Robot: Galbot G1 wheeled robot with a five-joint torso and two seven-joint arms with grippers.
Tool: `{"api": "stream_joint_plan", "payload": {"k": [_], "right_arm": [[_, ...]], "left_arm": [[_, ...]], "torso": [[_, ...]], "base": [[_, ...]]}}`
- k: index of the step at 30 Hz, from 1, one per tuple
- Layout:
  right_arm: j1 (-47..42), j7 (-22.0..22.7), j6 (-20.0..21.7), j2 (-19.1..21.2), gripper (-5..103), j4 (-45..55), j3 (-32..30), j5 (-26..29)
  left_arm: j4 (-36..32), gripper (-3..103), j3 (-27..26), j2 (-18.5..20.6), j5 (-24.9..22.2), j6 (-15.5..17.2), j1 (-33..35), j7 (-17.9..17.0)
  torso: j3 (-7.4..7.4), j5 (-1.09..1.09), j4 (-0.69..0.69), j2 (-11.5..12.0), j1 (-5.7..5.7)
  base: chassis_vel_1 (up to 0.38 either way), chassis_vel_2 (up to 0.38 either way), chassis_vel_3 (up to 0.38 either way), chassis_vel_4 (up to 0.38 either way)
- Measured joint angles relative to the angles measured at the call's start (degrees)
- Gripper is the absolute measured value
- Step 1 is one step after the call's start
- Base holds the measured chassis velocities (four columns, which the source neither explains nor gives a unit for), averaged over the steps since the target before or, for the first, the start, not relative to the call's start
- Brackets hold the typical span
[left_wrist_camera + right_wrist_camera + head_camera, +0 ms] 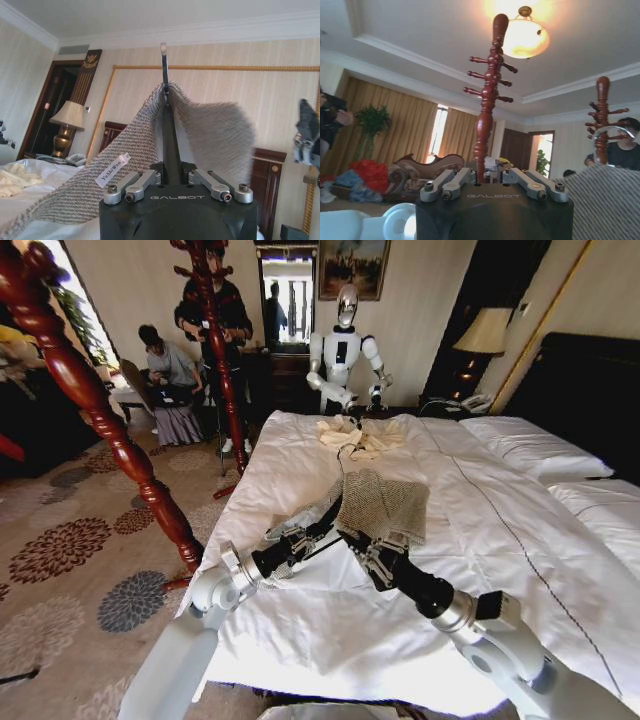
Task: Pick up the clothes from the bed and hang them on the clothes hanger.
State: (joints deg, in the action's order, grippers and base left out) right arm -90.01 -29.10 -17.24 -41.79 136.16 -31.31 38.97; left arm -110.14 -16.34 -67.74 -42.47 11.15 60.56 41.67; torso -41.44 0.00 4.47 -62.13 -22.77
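The wide white bed (480, 530) stands on a flower-patterned carpet (70, 550) beside a red wooden coat stand (95, 410), and above it the left claw (338, 508) grips the black hanger (169, 145) draped with the tweed jacket (382, 504), while the right claw (352, 543) is almost shut beside it.

The jacket (382, 504) hung above the bed (520, 530), near its middle. A smaller garment (357, 436) lay on the bed behind it, toward the far edge. The pillows (535, 448) were at the right edge. Two wooden stands (95, 410) stood on the floor left of the bed.
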Motion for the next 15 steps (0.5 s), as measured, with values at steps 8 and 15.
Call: {"api": "stream_joint_plan", "payload": {"k": [8,15], "right_arm": [[-2.4,-5.9,-1.2,-0.5,48,-1.1,-1.4,-2.2],[-1.0,14.6,3.4,-1.0,69,-0.9,-3.7,-9.3]], "left_arm": [[4.4,18,-1.4,-0.3,0.3,-1.9,-2.5,6.5],[7.0,18,-4.1,0.9,0.4,-3.5,-4.4,11.5]], "torso": [[0.00,0.01,0.01,0.0,0.00],[0.00,0.00,0.00,0.0,0.00]], "base": [[0.000,0.000,0.000,0.000],[0.000,0.000,0.000,0.000]]}}
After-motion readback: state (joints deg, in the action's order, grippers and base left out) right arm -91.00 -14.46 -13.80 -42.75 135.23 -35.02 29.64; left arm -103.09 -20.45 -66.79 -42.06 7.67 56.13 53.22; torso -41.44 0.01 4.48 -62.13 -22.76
